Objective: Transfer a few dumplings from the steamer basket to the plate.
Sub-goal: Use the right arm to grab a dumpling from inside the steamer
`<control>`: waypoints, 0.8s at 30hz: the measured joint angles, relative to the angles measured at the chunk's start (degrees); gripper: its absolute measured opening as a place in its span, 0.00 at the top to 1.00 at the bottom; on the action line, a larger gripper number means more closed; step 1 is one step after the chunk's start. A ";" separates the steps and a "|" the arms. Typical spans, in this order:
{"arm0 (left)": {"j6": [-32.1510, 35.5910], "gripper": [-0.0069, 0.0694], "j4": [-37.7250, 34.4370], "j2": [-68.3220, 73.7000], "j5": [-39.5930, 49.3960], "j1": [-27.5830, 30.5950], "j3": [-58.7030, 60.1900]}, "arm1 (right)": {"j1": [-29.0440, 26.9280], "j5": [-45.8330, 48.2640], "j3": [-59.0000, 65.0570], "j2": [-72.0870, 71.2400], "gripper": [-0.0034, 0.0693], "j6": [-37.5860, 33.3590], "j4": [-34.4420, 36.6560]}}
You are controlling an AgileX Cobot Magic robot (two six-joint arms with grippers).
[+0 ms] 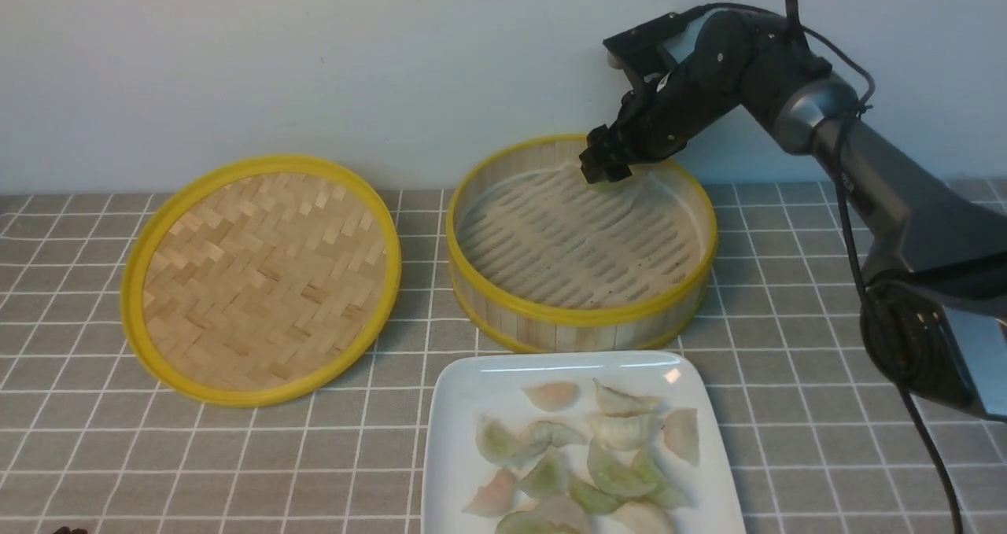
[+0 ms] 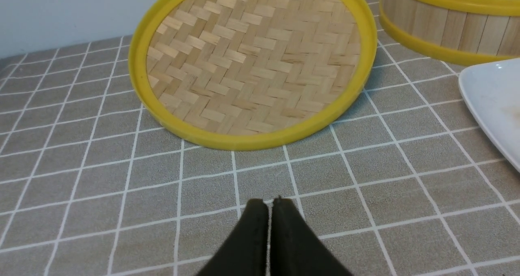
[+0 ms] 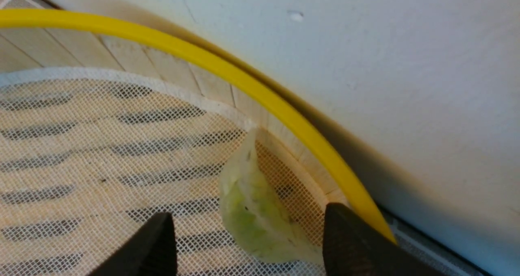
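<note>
Nearest, right of centre, a glossy white square plate (image 1: 455,440) with rounded corners lay on the grey tablecloth (image 1: 236,455) with its white grid lines. It carried a loose cluster of small translucent crescent dumplings (image 1: 610,432), pale green, whitish and pinkish, several overlapping. At the near left the left gripper (image 2: 270,203) hung low over the bare cloth, its two black fingers (image 2: 252,243) pressed together with nothing between them. Beyond it, on the left, a flat round lid (image 1: 260,278) of woven bamboo with a yellow rim leaned against the wall. To the right of the lid and just beyond the plate stood the round bamboo steamer basket (image 1: 582,314) with slatted wall and yellow rim bands. Its floor was covered by a pale mesh liner (image 3: 81,146). At the basket's far edge the right gripper (image 1: 604,174) reached down inside with its jaws spread wide. Between its fingers (image 3: 349,243) a single pale green dumpling (image 3: 243,186) lay on the liner, close against the far wall, ungrasped. Behind everything rose a plain pale wall (image 1: 315,62).
</note>
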 joint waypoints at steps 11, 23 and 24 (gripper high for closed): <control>0.00 0.92 0.00 0.00 0.00 0.00 0.00 | 2.24 3.03 -0.27 1.67 0.72 -0.51 -4.61; 0.00 0.92 0.00 0.00 0.00 0.00 0.00 | 3.55 8.74 -2.44 -0.24 0.92 1.62 -4.13; 0.00 0.92 0.00 0.00 0.00 0.00 0.00 | 3.70 9.07 -2.46 -0.87 0.92 2.22 -4.07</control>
